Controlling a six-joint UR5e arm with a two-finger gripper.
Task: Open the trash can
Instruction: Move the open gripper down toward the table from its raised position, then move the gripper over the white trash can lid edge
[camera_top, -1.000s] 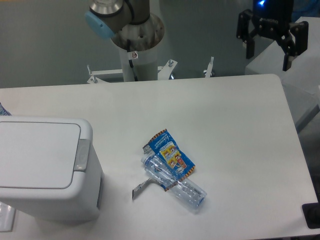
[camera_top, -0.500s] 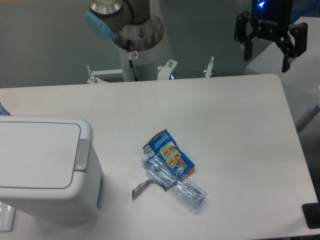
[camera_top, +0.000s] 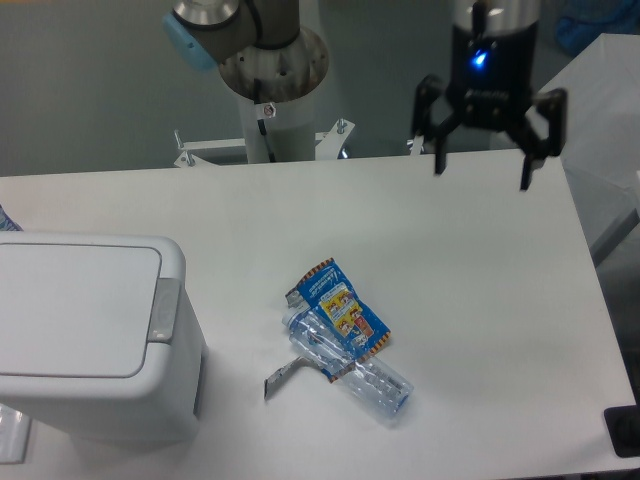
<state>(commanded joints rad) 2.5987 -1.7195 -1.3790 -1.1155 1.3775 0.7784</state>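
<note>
Your pincer (camera_top: 482, 170) has just swung in from beyond the tabletop's far right corner and now hangs over the far edge of the tabletop (camera_top: 300, 215), right of the middle. A second ago it sat higher and further right, partly off the picture; now its whole head shows, with the blue light lit above it. Its jaws stand wide apart, pointing down, and they hold nothing.

The trash can (camera_top: 95, 335) sits at the near left corner of the tabletop, lid flat and closed, with the grey push tab (camera_top: 163, 310) on the right rim of the lid. It has not moved. You are well apart from it: about half the width of the tabletop lies between the pincer and the tab.

The crushed bottle (camera_top: 350, 360) with a blue snack wrapper touching it lies near the middle of the tabletop, towards the near edge, roughly between you and the can.

By my reading, the shift is the start of the approach and nothing of the opening itself is done. You likely need to travel left and towards the near edge, passing above the bottle, then come down on the tab.
</note>
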